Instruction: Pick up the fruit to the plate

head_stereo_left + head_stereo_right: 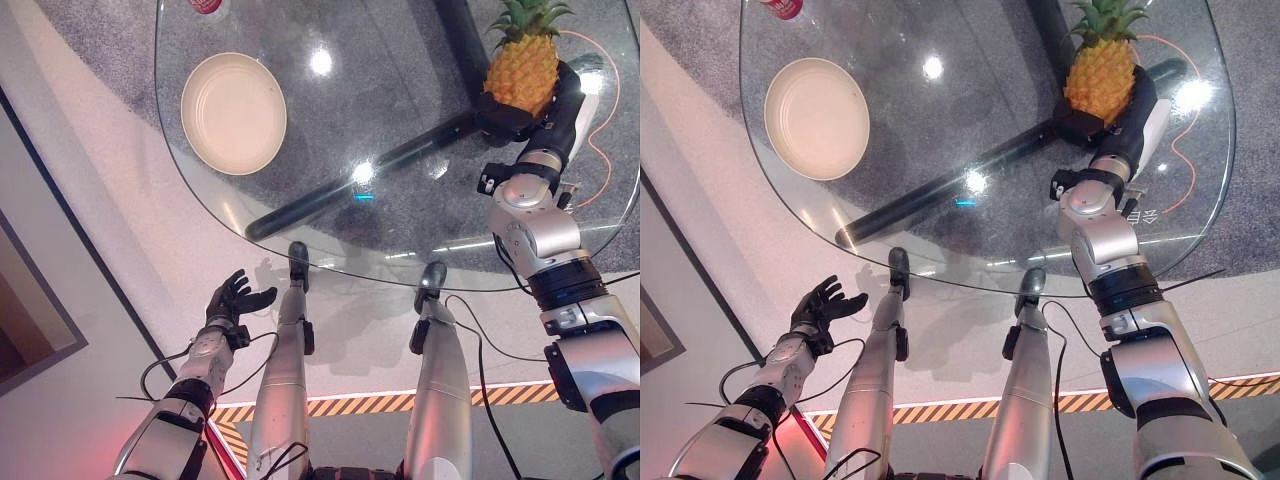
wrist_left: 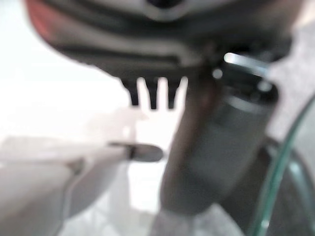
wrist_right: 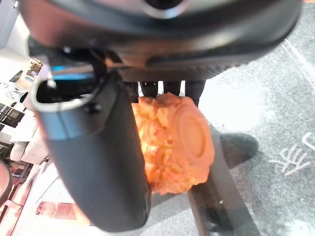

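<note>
left hand [image 1: 236, 299] relaxed | right hand [image 1: 512, 118] clasps knobbly pineapple [image 1: 522, 72] | round plate [image 1: 233, 112]

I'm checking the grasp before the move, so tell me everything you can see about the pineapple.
The pineapple is orange-yellow with a knobbly skin, a green leafy crown and a flat round base, and it looks like plastic. It is tipped nearly on its side over the far right part of the glass table, crown pointing away from the robot. The right hand is curled round its lower part, thumb on one side and fingers behind. Whether it is lifted off the glass cannot be told.
</note>
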